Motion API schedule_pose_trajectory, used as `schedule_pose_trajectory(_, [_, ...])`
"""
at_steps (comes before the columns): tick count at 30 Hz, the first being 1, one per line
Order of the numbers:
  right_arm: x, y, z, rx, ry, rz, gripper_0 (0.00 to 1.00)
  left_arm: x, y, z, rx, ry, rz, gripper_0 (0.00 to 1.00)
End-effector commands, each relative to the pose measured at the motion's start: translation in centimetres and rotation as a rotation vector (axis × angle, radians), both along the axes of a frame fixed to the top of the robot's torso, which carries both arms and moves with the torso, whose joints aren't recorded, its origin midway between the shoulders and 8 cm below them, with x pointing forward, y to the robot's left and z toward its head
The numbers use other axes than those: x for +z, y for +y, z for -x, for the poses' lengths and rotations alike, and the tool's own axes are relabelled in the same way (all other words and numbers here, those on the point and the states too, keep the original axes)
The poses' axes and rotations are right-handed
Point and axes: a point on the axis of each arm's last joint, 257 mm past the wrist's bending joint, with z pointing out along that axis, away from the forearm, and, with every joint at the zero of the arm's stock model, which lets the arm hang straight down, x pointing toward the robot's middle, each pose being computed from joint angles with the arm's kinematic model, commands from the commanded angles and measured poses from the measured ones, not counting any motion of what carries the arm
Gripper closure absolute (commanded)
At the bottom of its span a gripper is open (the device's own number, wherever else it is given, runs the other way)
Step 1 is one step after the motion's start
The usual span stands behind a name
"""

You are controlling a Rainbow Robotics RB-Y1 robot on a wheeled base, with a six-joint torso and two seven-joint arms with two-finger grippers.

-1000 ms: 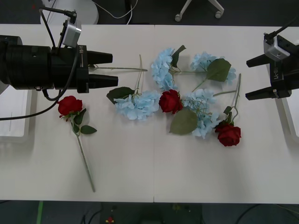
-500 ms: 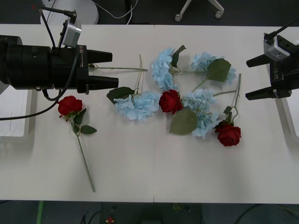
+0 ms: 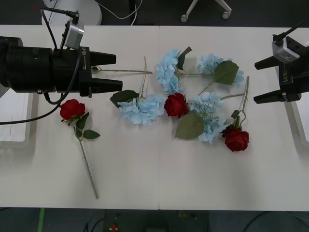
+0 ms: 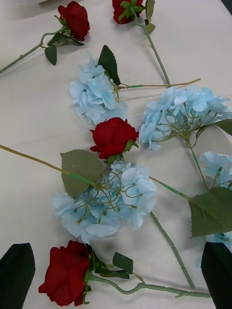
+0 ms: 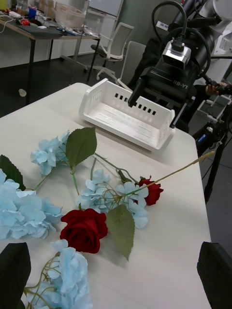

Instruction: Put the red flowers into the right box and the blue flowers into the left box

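Note:
Several red flowers lie on the white table: one at the left, one in the middle and one at the right. Another lies below my left gripper. The blue flowers are spread among them in the centre. My left gripper hovers open over a thin stem at the back left. At the right edge my right gripper is open and holds nothing. The left box and the right box flank the table.
The flower stems stretch out across the tabletop, one towards the front edge. Office chairs and desks stand in the room behind the right box. The front half of the table is mostly bare.

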Motion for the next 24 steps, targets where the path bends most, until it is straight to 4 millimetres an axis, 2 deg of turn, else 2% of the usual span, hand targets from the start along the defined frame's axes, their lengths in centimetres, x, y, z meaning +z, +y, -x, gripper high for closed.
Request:
schedule_pose_trajectory(1, [1.7,1.1,-0.2,0.015,-0.03,-0.012,0.0,1.8,0.0,0.2,-0.017,-0.063,-0.029,0.0])
schedule_pose_trajectory(8, [1.7,1.1,-0.2,0.015,-0.03,-0.012,0.0,1.8,0.0,0.2,-0.017,-0.063,-0.029,0.0])
schedule_pose_trajectory(9, [-0.6,-0.6,0.5,-0.007,0.02,0.029,0.0,1.8,0.0,0.2,-0.017,-0.063,-0.029,0.0])
schedule_pose_trajectory(11, [-1.0,-0.9,0.6,-0.012,0.026,0.041,0.0,1.8,0.0,0.2,-0.017,-0.063,-0.029,0.0])
schedule_pose_trajectory(13, [-0.5,-1.8,0.5,-0.023,0.009,0.071,0.0,1.8,0.0,0.2,-0.017,-0.063,-0.029,0.0])
schedule_pose_trajectory(16, [0.4,-1.5,0.4,-0.013,-0.029,0.087,0.0,1.8,0.0,0.2,-0.017,-0.063,-0.029,0.0])
schedule_pose_trajectory(17, [0.7,-1.4,0.4,-0.012,-0.037,0.084,0.0,-2.3,-0.2,1.3,-0.017,0.035,-0.014,0.0])
schedule_pose_trajectory(22, [1.7,-1.0,0.4,-0.022,-0.034,0.055,0.0,-2.1,-0.5,2.0,-0.023,0.082,0.053,0.0])
schedule_pose_trajectory(24, [1.6,-0.3,0.7,-0.113,0.08,-0.024,0.0,-1.3,0.2,1.5,-0.01,0.069,0.045,0.0])
